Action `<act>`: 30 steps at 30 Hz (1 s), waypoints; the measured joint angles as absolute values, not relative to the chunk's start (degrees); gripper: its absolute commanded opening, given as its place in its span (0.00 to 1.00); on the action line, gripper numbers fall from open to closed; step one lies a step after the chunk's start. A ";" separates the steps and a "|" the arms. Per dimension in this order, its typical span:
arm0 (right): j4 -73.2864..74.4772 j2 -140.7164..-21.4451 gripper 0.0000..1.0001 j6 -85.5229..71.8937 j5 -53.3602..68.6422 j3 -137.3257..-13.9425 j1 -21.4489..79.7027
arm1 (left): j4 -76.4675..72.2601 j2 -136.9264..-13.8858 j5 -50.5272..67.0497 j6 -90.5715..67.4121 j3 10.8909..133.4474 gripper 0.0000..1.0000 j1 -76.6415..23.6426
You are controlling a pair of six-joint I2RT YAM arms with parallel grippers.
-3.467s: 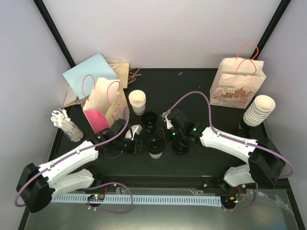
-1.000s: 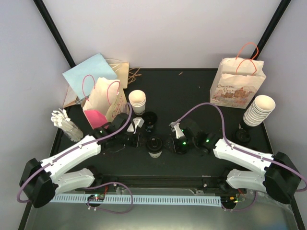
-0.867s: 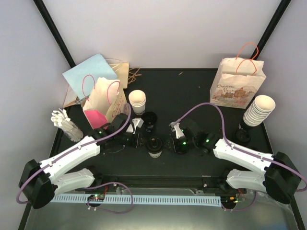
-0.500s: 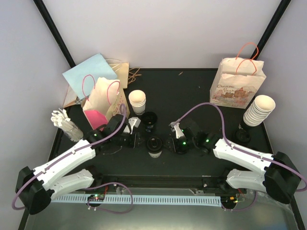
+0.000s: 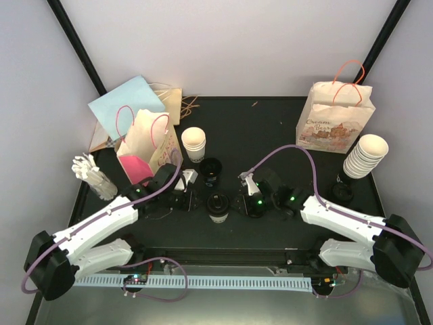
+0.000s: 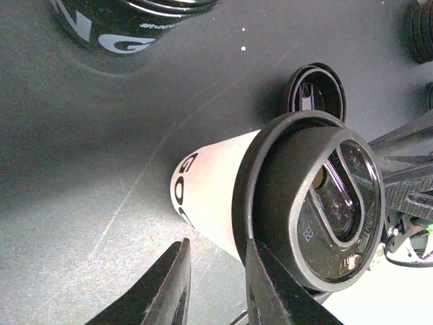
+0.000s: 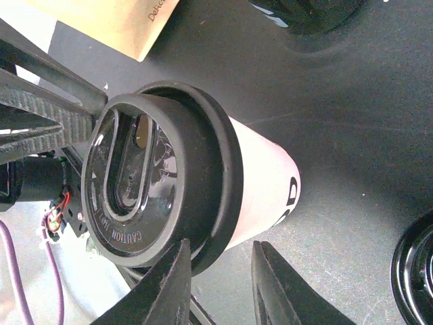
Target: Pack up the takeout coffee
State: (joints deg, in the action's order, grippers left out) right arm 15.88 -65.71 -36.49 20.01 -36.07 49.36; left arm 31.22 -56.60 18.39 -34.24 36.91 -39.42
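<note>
Lettering on the coffee cup (image 5: 218, 206) reads "GO" in black, running up its white side, and the black lid (image 7: 145, 183) is embossed "CAUTION HOT". The cup stands upright near the middle of the surface (image 5: 270, 128), long axis vertical. With the lid on top, whatever is inside is hidden.

The left fingers (image 6: 169, 288) sit just left of the cup and the right fingers (image 7: 274, 284) just right of it. Each pair is slightly apart with only bare surface in the gap, gripping nothing. One left finger overlaps the lid's rim in its wrist view; whether it touches I cannot tell.

A loose lid (image 6: 314, 91) lies flat just right of the cup. A black stack (image 6: 128, 17) carries a white "G".

At the far right, a paper bag (image 5: 335, 118) with orange handles shows script starting "Ocean". A tall cup stack (image 5: 365, 156) stands beside it.

At the left, a tan bag (image 5: 145, 139) with pink handles stands open, pink inside, with small print beginning "Del". A short cup stack (image 5: 194, 143) stands to its right. A clear holder (image 5: 95, 176) of white sticks stands to its left.
</note>
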 measured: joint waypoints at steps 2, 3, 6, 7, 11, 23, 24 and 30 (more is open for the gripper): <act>15.90 -65.82 0.27 -36.49 20.01 -36.16 49.36 | 30.50 -57.19 19.09 -34.24 36.60 0.25 -39.42; 15.88 -65.95 0.27 -36.49 20.01 -36.25 49.36 | 30.09 -57.49 19.64 -34.24 36.38 0.26 -39.42; 15.99 -66.06 0.27 -36.49 20.01 -36.40 49.36 | 29.61 -57.76 20.40 -34.24 36.16 0.25 -39.42; 15.99 -66.06 0.27 -36.49 20.01 -36.40 49.36 | 29.34 -57.78 20.60 -34.24 36.16 0.25 -39.42; 15.92 -66.24 0.27 -36.47 20.03 -36.40 49.36 | 28.60 -58.24 21.26 -34.17 36.16 0.25 -39.38; 14.50 -66.54 0.21 -36.51 20.69 -35.57 49.30 | 26.87 -60.18 21.89 -33.45 36.21 0.20 -38.89; 13.89 -66.41 0.21 -36.56 21.04 -35.20 49.19 | 26.81 -60.38 21.91 -33.36 36.21 0.20 -38.89; 11.11 -66.26 0.19 -36.73 22.24 -33.67 49.08 | 26.11 -61.14 21.93 -33.15 36.21 0.19 -38.68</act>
